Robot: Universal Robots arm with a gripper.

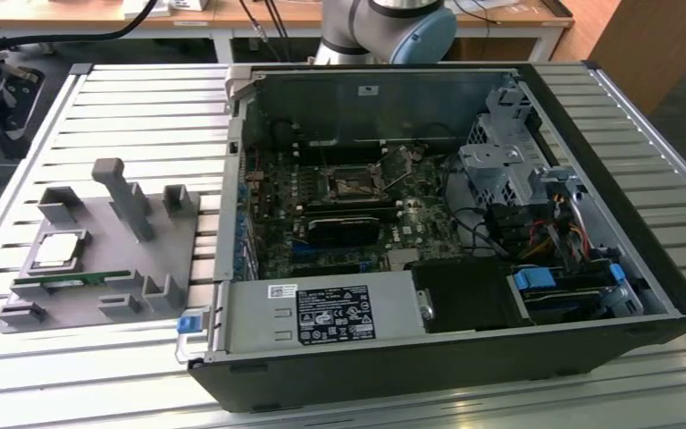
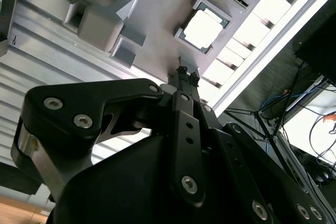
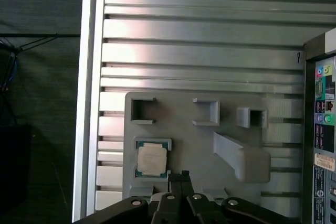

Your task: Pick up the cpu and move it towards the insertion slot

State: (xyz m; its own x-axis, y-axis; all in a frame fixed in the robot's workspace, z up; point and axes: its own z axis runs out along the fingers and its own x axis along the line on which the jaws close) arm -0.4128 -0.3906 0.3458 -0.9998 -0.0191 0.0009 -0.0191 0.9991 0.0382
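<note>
The cpu (image 1: 57,251) lies in the grey fixture (image 1: 103,255) at the exterior view's lower left; our gripper (image 3: 179,174), clenched empty, hovers near. We judge it light, rigid, slick, fragile: grip opposite rims.

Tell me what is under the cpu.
The cpu lies in a square frame on the grey holder plate, which rests on the slatted table. Whatever is directly beneath the chip is covered by it.

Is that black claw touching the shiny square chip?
Apart. In the second wrist view, bare grey plate shows between the gripper and the cpu, which lies in its nest.
</note>
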